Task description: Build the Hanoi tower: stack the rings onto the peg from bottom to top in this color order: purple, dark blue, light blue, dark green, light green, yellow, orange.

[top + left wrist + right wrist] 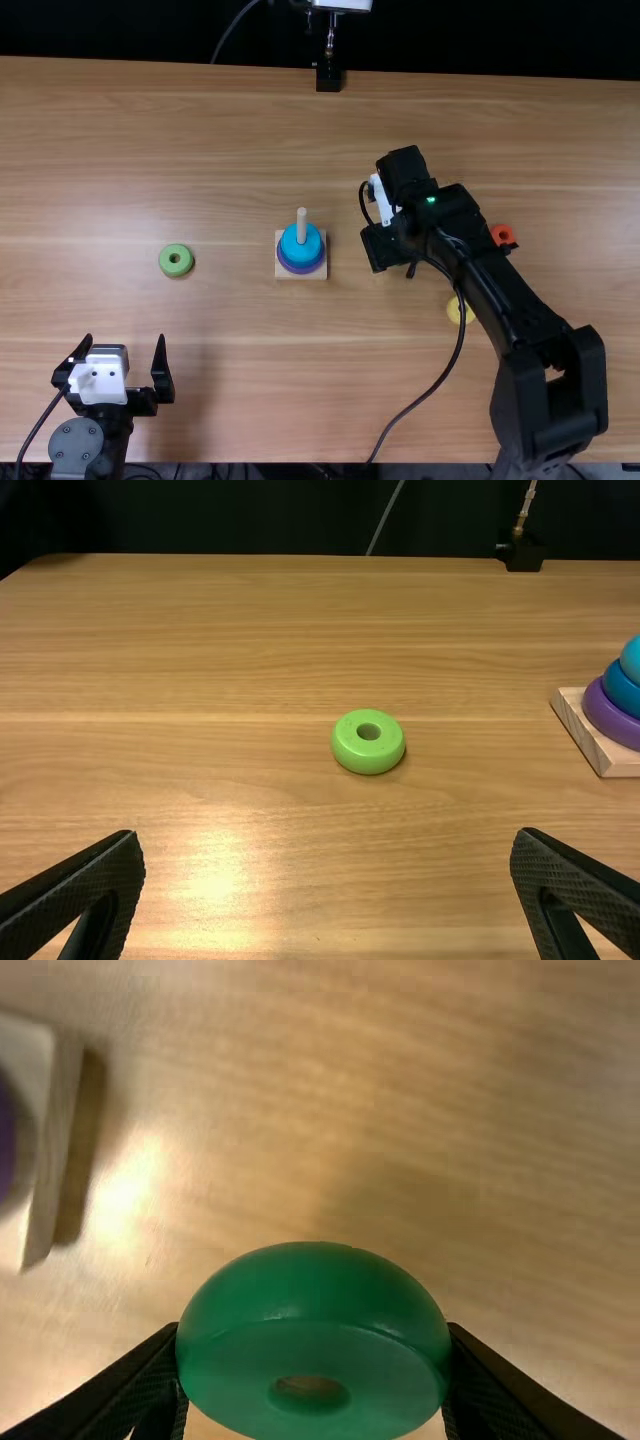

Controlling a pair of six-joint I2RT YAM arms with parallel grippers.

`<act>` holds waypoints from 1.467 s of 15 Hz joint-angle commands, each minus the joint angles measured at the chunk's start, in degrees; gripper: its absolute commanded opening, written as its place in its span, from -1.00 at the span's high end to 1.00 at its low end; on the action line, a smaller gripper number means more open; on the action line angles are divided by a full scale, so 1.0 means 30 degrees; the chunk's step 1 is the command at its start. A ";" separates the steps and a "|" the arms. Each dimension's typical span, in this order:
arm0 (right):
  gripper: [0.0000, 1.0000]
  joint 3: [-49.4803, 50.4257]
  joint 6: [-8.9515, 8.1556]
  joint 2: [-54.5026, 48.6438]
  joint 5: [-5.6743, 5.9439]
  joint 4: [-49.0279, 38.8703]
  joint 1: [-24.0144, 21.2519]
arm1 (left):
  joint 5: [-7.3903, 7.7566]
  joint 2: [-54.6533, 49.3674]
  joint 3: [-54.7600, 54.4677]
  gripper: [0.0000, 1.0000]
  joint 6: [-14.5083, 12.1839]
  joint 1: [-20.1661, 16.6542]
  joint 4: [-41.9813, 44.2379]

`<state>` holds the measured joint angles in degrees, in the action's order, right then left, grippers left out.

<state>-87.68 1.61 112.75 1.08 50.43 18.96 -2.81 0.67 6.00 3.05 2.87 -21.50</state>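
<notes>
Dark green ring (315, 1305) between right jaws (part-open, seemingly snug).

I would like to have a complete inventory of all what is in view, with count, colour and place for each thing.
base: one, pale wood, on the table
peg: one, pale wood, upright on the base
purple ring: one, lowest on the peg
dark blue ring: one, above purple
light blue ring: one, above dark blue
dark green ring: one, in the right pincer
light green ring: one, on the table
yellow ring: one, partly hidden by the right arm
orange ring: one, beside the right arm
table: one, light brown, under everything
stand: one, black, at the table's far edge
arms: two, black
pincers: two, black fingers, one per arm
</notes>
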 commanded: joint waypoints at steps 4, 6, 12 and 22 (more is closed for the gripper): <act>1.00 0.0867 0.0062 0.2202 0.1503 -0.1463 -0.0139 | -0.0083 -0.0222 -0.2000 -1.00 -0.0067 -0.0108 -0.1518; 1.00 0.0955 0.0062 0.2700 0.1995 -0.1463 -0.0139 | -0.0083 -0.0222 -0.2000 -1.00 -0.0067 -0.0108 -0.1518; -0.23 0.0750 -0.0289 0.2964 0.2100 -0.1393 -0.0109 | -0.0083 -0.0222 -0.2000 -1.00 -0.0067 -0.0108 -0.1518; -0.81 0.0926 -0.3313 0.2817 0.1995 -0.1428 -0.0490 | -0.0083 -0.0222 -0.2000 -1.00 -0.0067 -0.0108 -0.1518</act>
<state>-85.58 -7.46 119.98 5.87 46.19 18.48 -2.79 0.67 6.00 3.09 2.90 -21.52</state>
